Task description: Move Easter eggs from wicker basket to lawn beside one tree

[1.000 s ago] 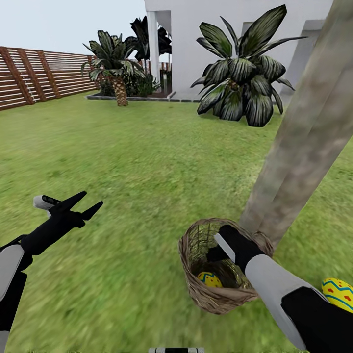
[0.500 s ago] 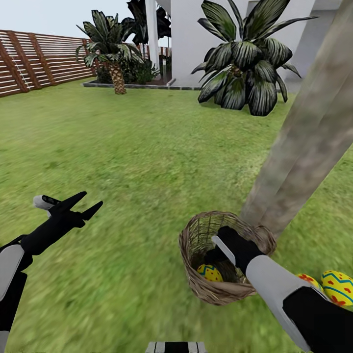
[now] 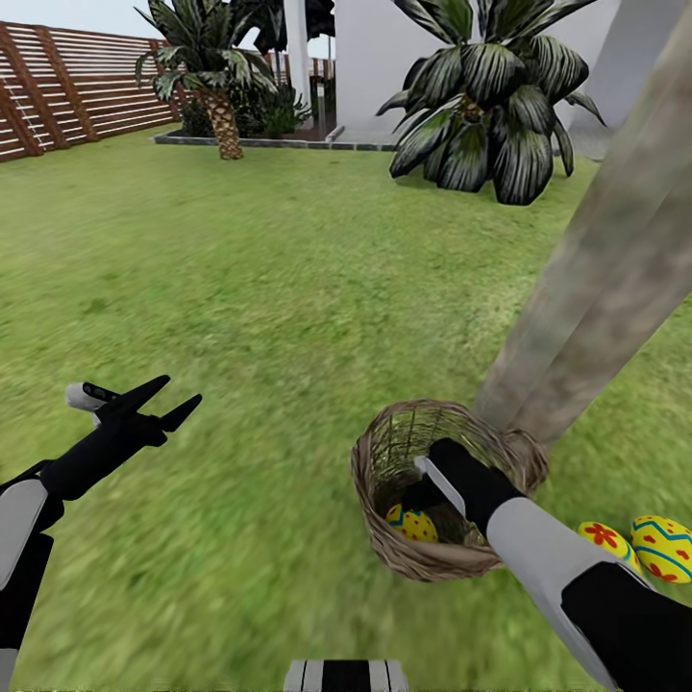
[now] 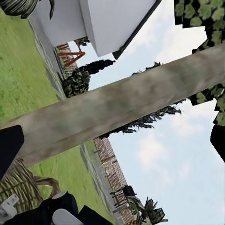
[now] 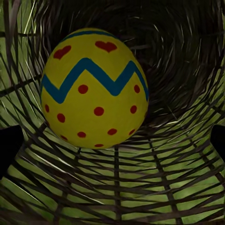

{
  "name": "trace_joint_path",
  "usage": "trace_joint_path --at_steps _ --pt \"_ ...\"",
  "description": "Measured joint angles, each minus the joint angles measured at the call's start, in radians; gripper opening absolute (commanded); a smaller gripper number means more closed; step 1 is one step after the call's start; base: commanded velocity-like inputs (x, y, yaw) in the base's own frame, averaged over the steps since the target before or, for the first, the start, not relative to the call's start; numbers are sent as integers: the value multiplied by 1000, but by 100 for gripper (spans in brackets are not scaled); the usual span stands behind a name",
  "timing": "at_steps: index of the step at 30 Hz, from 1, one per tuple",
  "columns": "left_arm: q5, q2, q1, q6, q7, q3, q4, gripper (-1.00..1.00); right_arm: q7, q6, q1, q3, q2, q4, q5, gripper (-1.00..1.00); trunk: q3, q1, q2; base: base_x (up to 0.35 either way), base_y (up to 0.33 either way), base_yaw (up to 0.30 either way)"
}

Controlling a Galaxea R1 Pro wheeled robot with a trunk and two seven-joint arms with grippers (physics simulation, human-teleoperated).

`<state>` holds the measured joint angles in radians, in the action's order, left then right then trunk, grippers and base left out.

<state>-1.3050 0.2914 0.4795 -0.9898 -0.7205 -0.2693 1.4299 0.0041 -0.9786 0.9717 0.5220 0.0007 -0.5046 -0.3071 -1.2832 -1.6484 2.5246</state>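
- Down inside the wicker basket point(image 3: 384, 538), one Easter egg point(image 3: 412, 525) rests on the woven bottom, directly ahead of the right claw point(image 3: 421, 492), which reaches in over the rim.
- Right claw: fingertips hidden in the basket from the head view; in the right wrist view the egg point(image 5: 94, 89) sits between dark finger edges at the frame sides, ungripped, so the claw looks parted.
- Left claw point(image 3: 171, 402): fingers spread apart, empty, held above the lawn point(image 3: 269, 308), well apart from the basket.
- Basket stands on grass against the foot of the tree point(image 3: 596, 288).
- Two more eggs point(image 3: 607, 540) point(image 3: 663, 548) lie on the lawn beside the trunk, behind the right arm.
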Motion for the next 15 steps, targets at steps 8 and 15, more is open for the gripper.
trace_joint_path --at_steps 8,15 --pt "0 0 0 1 0 0 0 100 2 -1 37 0 -5 -7 -6 100 -31 -4 2 0 0 0" --pt "2 0 0 1 0 0 0 100 54 -1 49 0 -3 -7 -12 100 -58 -7 4 0 0 0"
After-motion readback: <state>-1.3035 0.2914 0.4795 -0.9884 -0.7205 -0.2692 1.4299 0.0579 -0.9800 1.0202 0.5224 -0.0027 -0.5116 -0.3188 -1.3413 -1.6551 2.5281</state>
